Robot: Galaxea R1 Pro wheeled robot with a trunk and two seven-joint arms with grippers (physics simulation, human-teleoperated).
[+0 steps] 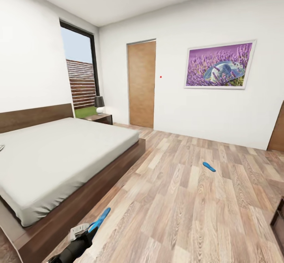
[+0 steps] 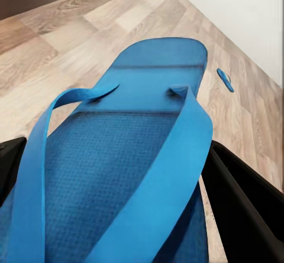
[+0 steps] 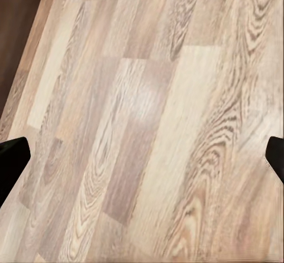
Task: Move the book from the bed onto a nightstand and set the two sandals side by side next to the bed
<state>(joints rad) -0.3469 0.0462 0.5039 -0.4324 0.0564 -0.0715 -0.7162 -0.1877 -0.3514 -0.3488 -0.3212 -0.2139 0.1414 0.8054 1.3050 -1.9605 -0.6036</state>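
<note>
Wood-plank bedroom floor (image 1: 189, 200), bed (image 1: 59, 156) at left, left jaws pinching one sandal (image 2: 127, 156), other sandal (image 1: 209, 166) on planks, right jaws spread.

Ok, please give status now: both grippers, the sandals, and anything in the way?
Left gripper shut on one sandal. Right gripper open, over bare floor. Second sandal lying far from bed. Nothing in the way.

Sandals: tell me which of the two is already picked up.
The sandal in the left hand, low beside the bed. It sits between the black fingers, off the floor. The other sandal lies flat on the open floor, untouched.
</note>
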